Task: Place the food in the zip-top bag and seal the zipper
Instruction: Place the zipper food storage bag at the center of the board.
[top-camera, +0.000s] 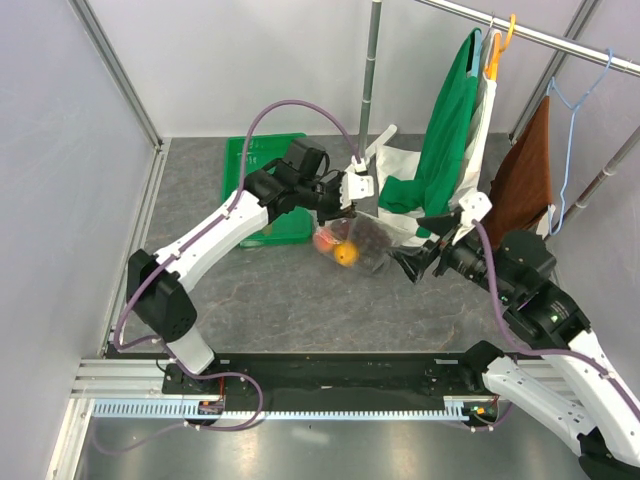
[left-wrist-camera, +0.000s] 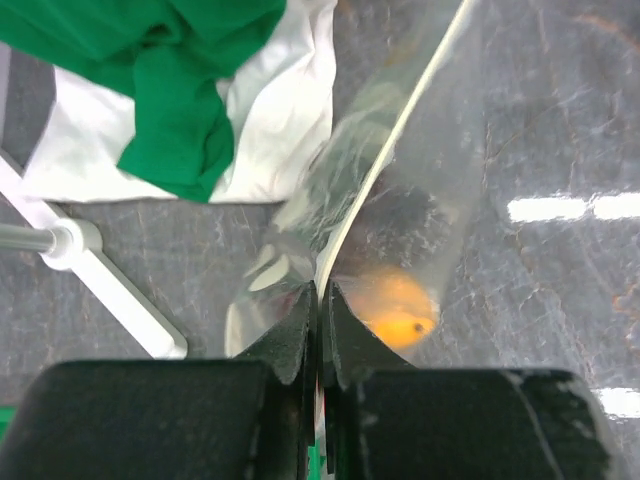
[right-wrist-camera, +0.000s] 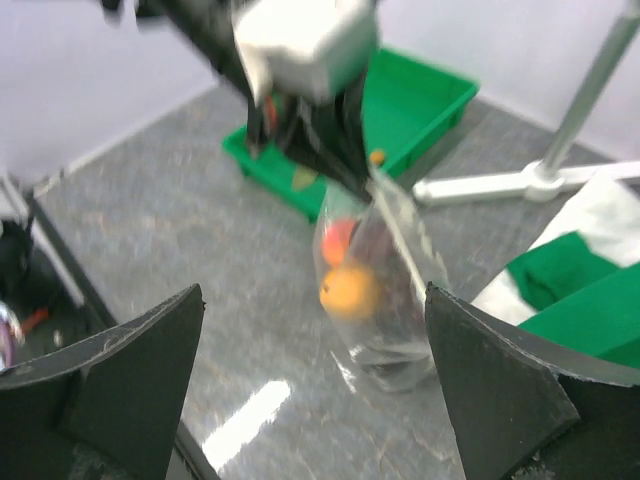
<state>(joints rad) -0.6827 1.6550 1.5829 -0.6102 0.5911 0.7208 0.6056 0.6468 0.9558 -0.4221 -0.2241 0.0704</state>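
So the left gripper has jaws clamped on the zipper, with the zip-top bag hanging over the counter, orange inside. The right gripper jaws gape wide, empty. That single pinch might slip and spill fruit.

Left jaws together, right jaws wide apart

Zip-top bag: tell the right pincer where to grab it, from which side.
Grip the zipper past where the left pincer pinches it. Bring the open right pincer in from the right of the zip-top bag: that edge is flat and thin; the belly bulges with fruit.
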